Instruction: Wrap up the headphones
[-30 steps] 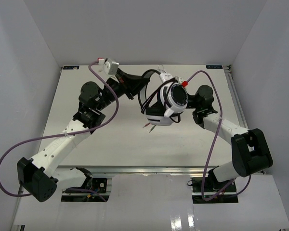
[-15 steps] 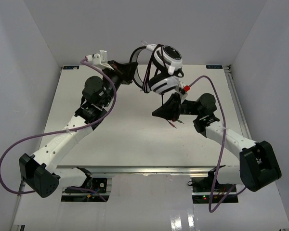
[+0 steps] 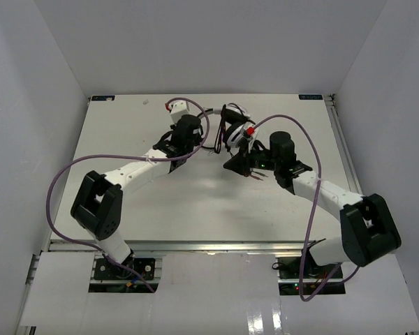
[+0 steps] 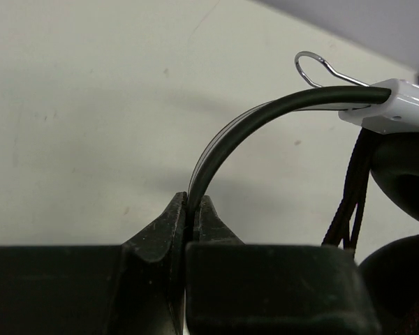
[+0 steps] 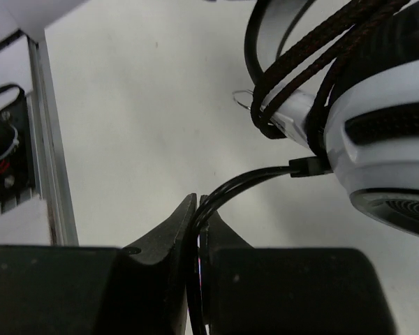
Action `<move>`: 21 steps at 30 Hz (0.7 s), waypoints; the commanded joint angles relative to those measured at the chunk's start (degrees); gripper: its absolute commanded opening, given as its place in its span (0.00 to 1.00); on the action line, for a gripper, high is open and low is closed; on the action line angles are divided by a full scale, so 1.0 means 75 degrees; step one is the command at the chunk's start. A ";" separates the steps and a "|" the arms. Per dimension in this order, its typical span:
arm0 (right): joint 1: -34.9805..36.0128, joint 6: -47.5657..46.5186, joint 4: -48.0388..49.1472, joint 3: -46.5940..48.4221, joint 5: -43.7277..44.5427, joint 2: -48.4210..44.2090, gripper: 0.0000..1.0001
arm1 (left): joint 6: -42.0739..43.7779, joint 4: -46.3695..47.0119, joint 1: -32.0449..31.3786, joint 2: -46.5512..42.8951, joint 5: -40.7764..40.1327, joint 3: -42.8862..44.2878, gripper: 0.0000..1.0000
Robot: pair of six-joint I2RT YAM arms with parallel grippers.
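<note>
Overhead view of a white counter [image 3: 160, 202] inside a white-walled enclosure, with 2 robot arms reaching from the bottom of the frame toward the upper centre. 1 pair of headphones [image 3: 234, 129] sits between them, just above the middle of the frame: white shells, black pads. Whether it touches the counter cannot be told.

The left gripper [image 3: 193, 134] comes in from the left. Its wrist view shows the jaws [image 4: 190, 206] closed to a narrow slit, pinching the thin black headband [image 4: 265, 115], which arches up and right to a white end piece of the headphones [image 4: 398, 105]. A thin bare wire loop [image 4: 311, 63] sticks out above that piece. 2 dark pad shapes fill the right edge.

The right gripper [image 3: 237, 162] comes in from the right, just below the headset. Its wrist view shows the jaws [image 5: 197, 206] also almost shut, clamped on 1 smooth black stretch of cable [image 5: 244, 183] that leaves a white ear cup [image 5: 377, 118] at the right. Several turns of braided black cable lie across the headband at the upper right of that view, beside the same wire loop [image 5: 243, 98].

2 thick purple cables trail along the arms, 1 looping at left [image 3: 63, 181], 1 at right [image 3: 314, 202]. A metal rail [image 5: 49, 139] runs down the left of the right wrist view. A small blue mark [image 3: 309, 96] at the counter's upper right edge is too small to read.
</note>
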 commanded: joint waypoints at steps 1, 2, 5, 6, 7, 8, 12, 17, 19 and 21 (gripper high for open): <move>0.0095 -0.0337 0.0301 -0.0251 -0.0802 0.0908 0.11 | -0.0365 -0.0156 0.0068 0.0049 0.0021 -0.0349 0.00; 0.0095 -0.0280 0.0470 -0.0260 -0.0964 0.1095 0.11 | -0.0404 -0.0203 0.0057 0.0139 0.0128 -0.0453 0.00; 0.0083 -0.0082 0.0651 -0.0070 -0.1418 0.1534 0.15 | -0.0420 -0.0254 0.0046 0.0387 0.0335 -0.0659 0.00; 0.0076 -0.0035 0.0651 0.0016 -0.1482 0.1667 0.18 | -0.0397 -0.0269 0.0046 0.0488 0.0436 -0.0675 0.00; 0.0068 0.0051 0.0716 0.0068 -0.1616 0.1787 0.20 | -0.0381 -0.0304 0.0041 0.0562 0.0550 -0.0678 0.00; 0.0060 0.0194 0.0835 0.0090 -0.1814 0.1897 0.22 | -0.0369 -0.0356 0.0032 0.0626 0.0668 -0.0667 0.00; 0.0018 0.1112 0.1873 0.0048 -0.2588 0.2242 0.42 | -0.0368 -0.0450 -0.0038 0.0933 0.1070 -0.0777 0.00; -0.0164 0.3471 0.4509 0.0014 -0.3905 0.3190 0.65 | -0.0526 -0.0342 -0.0130 0.1016 0.1548 -0.1097 0.00; -0.0218 0.5337 0.6145 -0.0026 -0.4081 0.3675 0.68 | -0.0493 -0.0324 -0.0197 0.0994 0.1672 -0.1148 0.00; -0.0285 0.6599 0.7820 0.0034 -0.4068 0.4166 0.71 | -0.0434 -0.0335 -0.0265 0.0953 0.1735 -0.1213 0.00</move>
